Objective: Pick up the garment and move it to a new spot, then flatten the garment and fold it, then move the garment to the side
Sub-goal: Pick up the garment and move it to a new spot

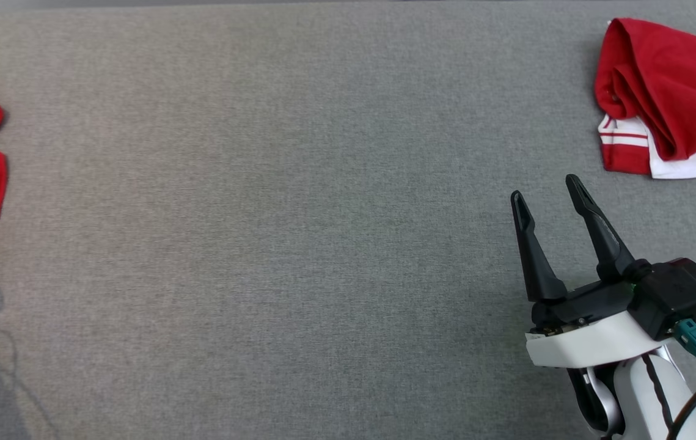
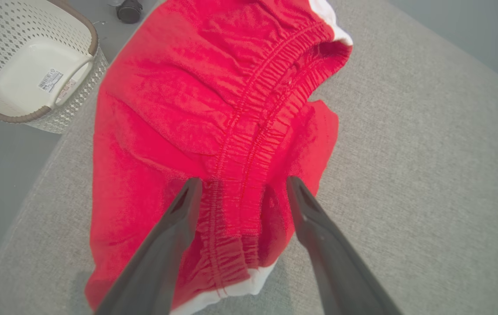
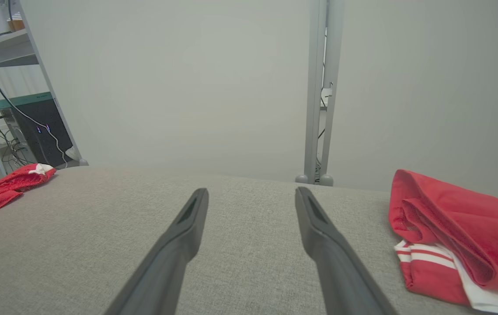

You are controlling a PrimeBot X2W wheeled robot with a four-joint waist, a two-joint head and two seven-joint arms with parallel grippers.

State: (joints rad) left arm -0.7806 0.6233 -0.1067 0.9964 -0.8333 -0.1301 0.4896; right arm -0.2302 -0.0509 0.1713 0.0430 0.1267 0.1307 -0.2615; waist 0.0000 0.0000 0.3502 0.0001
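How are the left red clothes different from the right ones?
The left clothes lie crumpled, stretchy waistband showing; the right clothes are folded, white stripes showing. The left tool is over the left clothes; the right tool is apart from the right clothes. Both red and white.
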